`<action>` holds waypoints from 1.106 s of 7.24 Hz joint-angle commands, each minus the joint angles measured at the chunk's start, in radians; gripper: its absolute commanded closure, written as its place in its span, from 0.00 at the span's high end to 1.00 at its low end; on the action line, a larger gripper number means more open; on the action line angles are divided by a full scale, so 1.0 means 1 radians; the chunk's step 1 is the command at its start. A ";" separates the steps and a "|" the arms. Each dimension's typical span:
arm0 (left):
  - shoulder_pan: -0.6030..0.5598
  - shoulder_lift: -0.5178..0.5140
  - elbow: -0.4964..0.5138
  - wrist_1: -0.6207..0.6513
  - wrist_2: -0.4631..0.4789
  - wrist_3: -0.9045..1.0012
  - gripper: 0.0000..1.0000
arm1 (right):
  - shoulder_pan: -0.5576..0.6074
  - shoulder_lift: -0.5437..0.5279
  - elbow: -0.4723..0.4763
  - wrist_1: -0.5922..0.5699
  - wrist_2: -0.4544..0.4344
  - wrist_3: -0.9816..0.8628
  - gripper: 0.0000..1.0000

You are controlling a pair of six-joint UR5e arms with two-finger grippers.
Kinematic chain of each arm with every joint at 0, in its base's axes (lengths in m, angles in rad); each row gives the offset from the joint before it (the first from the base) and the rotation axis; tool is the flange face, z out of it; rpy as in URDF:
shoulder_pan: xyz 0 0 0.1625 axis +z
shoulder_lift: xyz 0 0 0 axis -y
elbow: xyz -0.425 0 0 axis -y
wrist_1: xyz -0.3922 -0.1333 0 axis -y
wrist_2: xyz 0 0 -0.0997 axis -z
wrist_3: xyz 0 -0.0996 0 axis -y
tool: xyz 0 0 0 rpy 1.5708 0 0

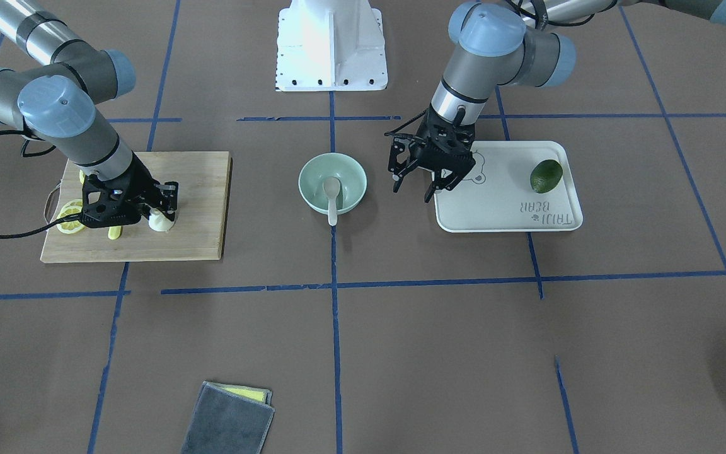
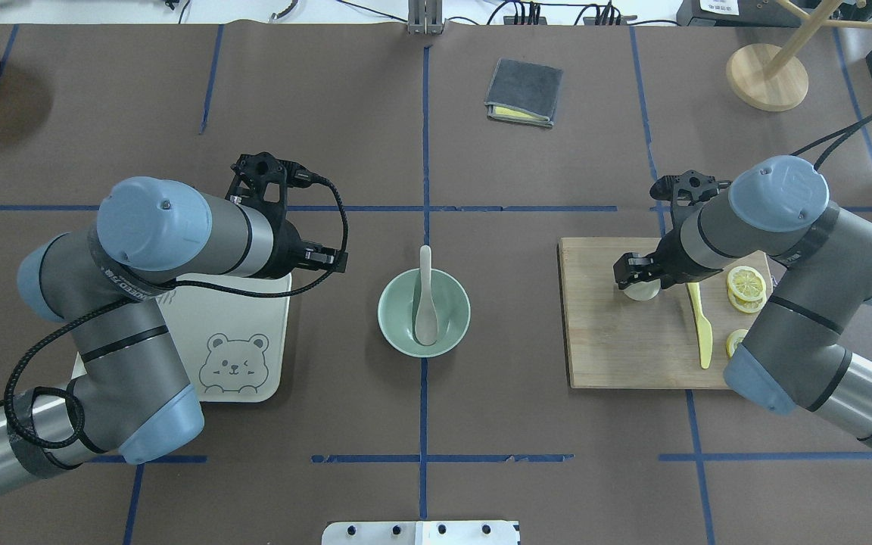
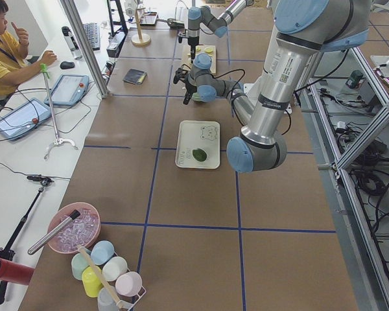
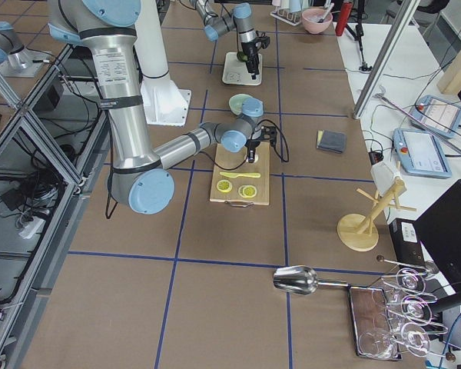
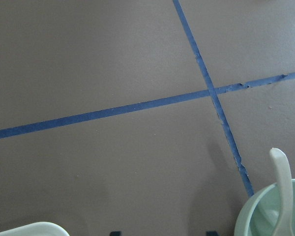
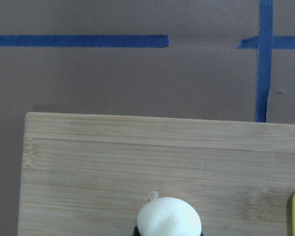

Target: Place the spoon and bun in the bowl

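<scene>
Press gently on sides of the bun [image 1: 161, 222] (soft, light, probably dents), clamped by right gripper [image 1: 162, 215]; left gripper [image 1: 412, 193] open.

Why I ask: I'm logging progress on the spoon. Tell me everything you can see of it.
The spoon is small and pale grey-white, glossy like ceramic or plastic, with a short thick handle and a deep oval scoop. It lies in the mint-green bowl, scoop down on the bottom, with the handle leaning on the rim and jutting out on the side away from the robot. Only the bowl touches it.
</scene>
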State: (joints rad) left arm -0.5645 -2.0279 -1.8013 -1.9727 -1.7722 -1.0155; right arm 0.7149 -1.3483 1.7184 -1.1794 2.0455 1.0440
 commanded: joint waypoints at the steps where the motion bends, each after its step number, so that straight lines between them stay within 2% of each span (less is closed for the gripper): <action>1: -0.002 0.017 -0.024 0.000 -0.001 0.003 0.65 | 0.000 0.046 0.003 -0.003 0.002 0.055 0.18; 3: -0.008 0.104 -0.117 0.000 -0.004 0.011 0.65 | -0.023 0.138 0.007 -0.003 0.004 0.217 0.18; 5: -0.017 0.115 -0.127 0.000 -0.004 0.011 0.65 | -0.095 0.254 0.009 -0.003 -0.007 0.415 0.20; 8: -0.025 0.120 -0.127 0.000 -0.004 0.011 0.66 | -0.245 0.357 -0.005 -0.002 -0.148 0.562 0.24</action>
State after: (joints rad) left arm -0.5867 -1.9112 -1.9276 -1.9727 -1.7763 -1.0048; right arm 0.5302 -1.0326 1.7221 -1.1814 1.9565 1.5620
